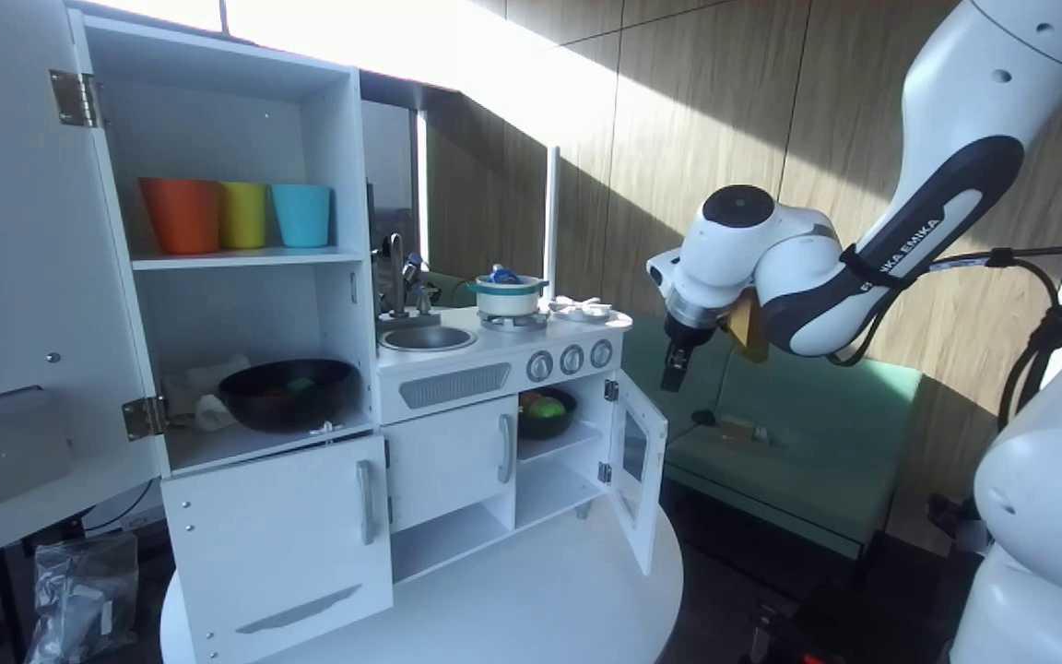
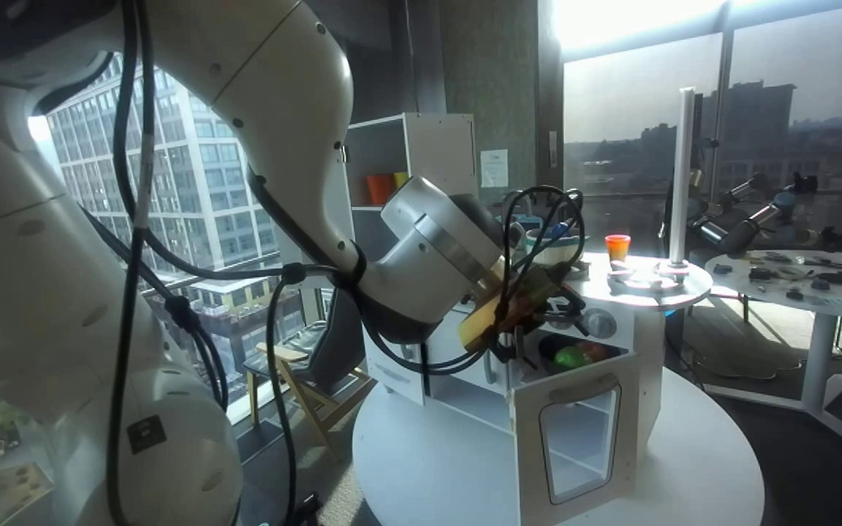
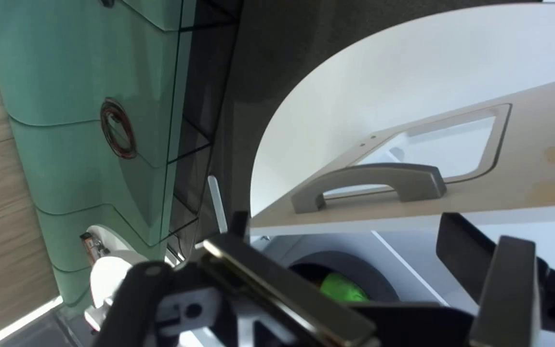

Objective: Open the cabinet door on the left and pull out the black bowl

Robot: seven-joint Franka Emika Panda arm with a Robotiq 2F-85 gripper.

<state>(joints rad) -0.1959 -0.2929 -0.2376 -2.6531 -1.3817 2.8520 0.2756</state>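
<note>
A wide black bowl [image 1: 287, 410] with something green in it stands on the lower shelf of the tall left cabinet, whose door [image 1: 10, 249] is wide open. A smaller black bowl [image 1: 545, 426] holding green and reddish items sits in the low right cupboard; it shows in the wrist view [image 3: 371, 272] beyond the fingers. That cupboard's windowed door [image 1: 646, 470] is open, and its grey handle [image 3: 378, 180] lies ahead of the jaws. My gripper [image 1: 676, 369] is open with nothing between its fingers [image 3: 350, 236], above and apart from this door. The closed middle door [image 1: 453, 461] has a grey handle.
Orange, yellow and light-blue cups stand on the tall cabinet's upper shelf [image 1: 245, 261]. A teal-rimmed pot [image 1: 508, 297] sits on the stove beside the sink [image 1: 427, 339]. The lower left door [image 1: 287, 544] is shut. The toy kitchen stands on a round white table [image 1: 531, 599].
</note>
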